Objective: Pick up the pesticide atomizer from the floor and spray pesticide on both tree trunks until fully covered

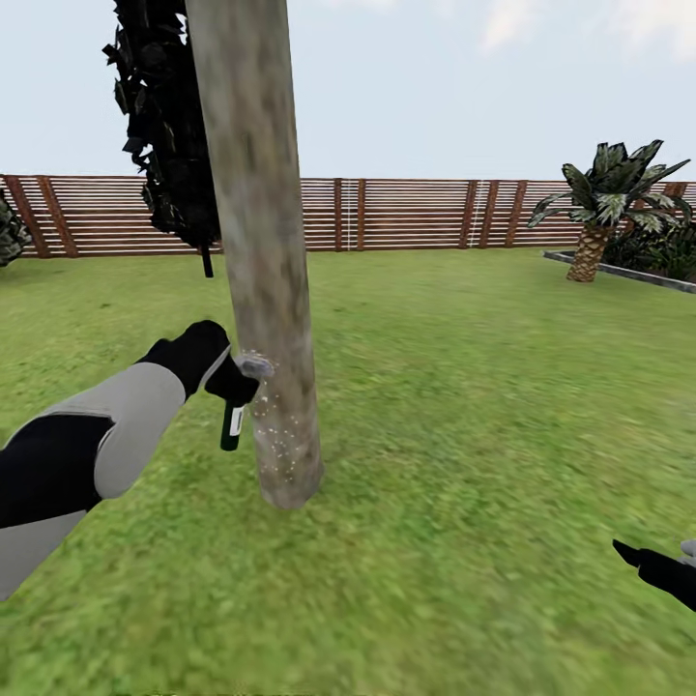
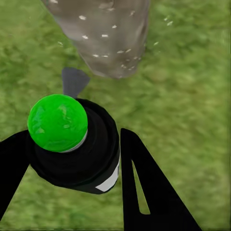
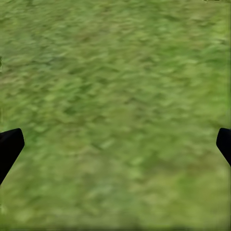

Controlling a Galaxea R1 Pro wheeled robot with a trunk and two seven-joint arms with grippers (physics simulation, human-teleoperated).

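A thick pale grey-brown tree trunk (image 1: 263, 261) rises from the lawn just left of the middle of the head view. My left gripper (image 1: 224, 372) is shut on the pesticide atomizer (image 1: 233, 421), a small dark sprayer held right beside the trunk's lower part. Whitish pesticide speckles (image 1: 275, 440) dot the trunk near its base. In the left wrist view the atomizer (image 2: 77, 144) shows a green cap between my black fingers (image 2: 149, 187), with the speckled trunk (image 2: 106, 33) beyond. My right gripper (image 1: 667, 570) hangs low at the right, open over bare grass (image 3: 115, 115).
A brown slatted fence (image 1: 406, 215) rings the lawn at the back. A dark thin-trunked tree (image 1: 174, 126) stands behind the trunk on the left. A palm-like plant (image 1: 604, 208) and a raised bed edge (image 1: 628, 273) sit at the far right.
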